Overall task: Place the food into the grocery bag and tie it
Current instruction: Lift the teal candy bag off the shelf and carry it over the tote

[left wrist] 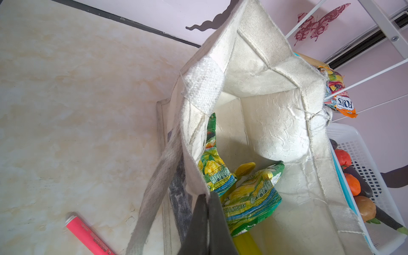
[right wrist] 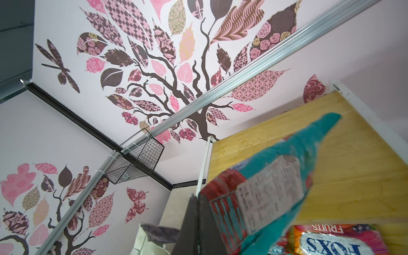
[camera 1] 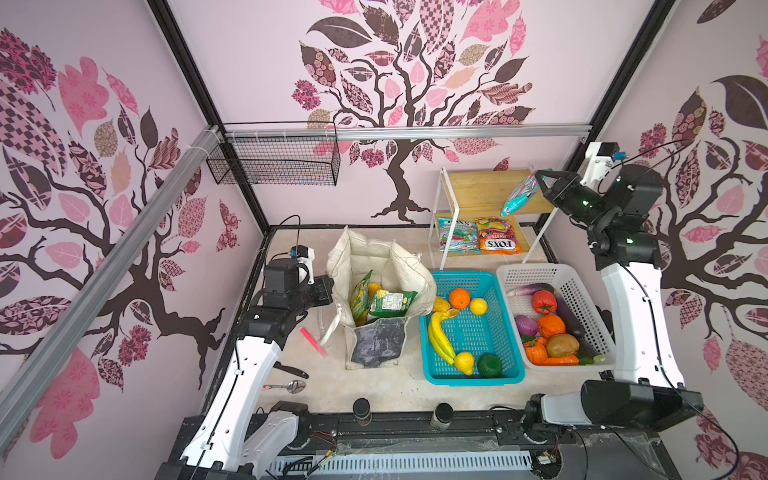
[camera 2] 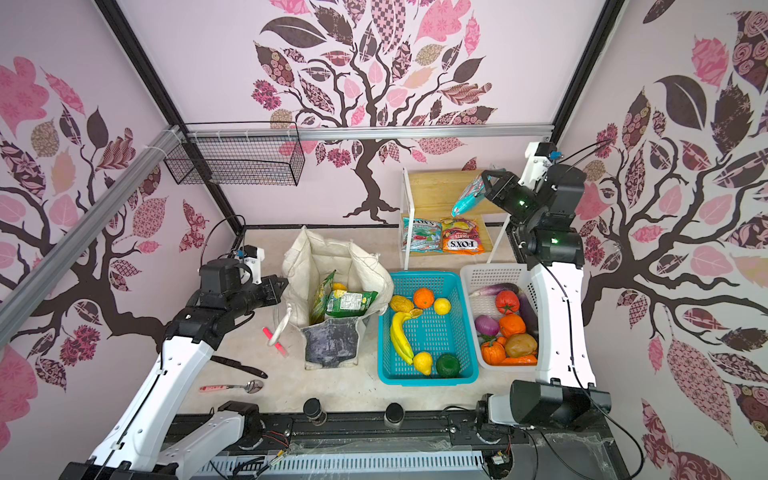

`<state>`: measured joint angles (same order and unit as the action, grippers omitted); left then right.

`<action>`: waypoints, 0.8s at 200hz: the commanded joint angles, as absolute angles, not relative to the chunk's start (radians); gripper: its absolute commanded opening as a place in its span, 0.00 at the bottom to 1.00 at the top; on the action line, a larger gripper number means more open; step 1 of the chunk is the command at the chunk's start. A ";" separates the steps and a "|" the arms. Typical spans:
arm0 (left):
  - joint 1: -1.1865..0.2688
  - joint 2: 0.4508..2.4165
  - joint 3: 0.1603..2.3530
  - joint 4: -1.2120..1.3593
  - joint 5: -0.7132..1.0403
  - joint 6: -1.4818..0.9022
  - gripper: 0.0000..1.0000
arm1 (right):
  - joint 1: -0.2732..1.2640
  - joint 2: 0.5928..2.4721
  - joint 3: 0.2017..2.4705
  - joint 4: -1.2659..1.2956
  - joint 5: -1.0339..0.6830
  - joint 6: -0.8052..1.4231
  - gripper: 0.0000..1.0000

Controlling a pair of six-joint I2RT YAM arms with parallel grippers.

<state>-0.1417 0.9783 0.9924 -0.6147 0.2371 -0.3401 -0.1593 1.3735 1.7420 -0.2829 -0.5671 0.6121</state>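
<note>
Right gripper (camera 1: 540, 181) clamped on the teal snack packet (camera 1: 519, 198), high beyond the canvas tote (camera 1: 365, 249). It looks light, crinkly, slippery: best held by its sealed edge. Left gripper (camera 1: 329, 287) pinches the tote's rim, jaws closed.

Cream canvas bag (camera 1: 374, 266) stands upright, open, holding two green-yellow packets (camera 1: 390, 301) and a yellow fruit (camera 1: 375, 288). Bananas (camera 1: 440, 338), lemons (camera 1: 478, 306) and an orange (camera 1: 459, 298) lie in the teal basket (camera 1: 473, 380); tomato (camera 1: 543, 302) and onion (camera 1: 527, 325) in the white basket (camera 1: 536, 270). One teal packet (camera 1: 519, 195) hangs in mid-air by the shelf (camera 1: 478, 187).
</note>
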 commanded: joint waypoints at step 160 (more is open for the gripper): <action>-0.139 0.956 0.960 -0.602 0.256 -0.333 0.00 | 0.141 1.009 1.342 -0.152 -0.600 0.706 0.00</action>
<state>-0.1417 0.9680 0.9924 -0.6144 0.2413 -0.3401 0.0814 1.0462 1.3636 -0.2020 -0.6369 0.7078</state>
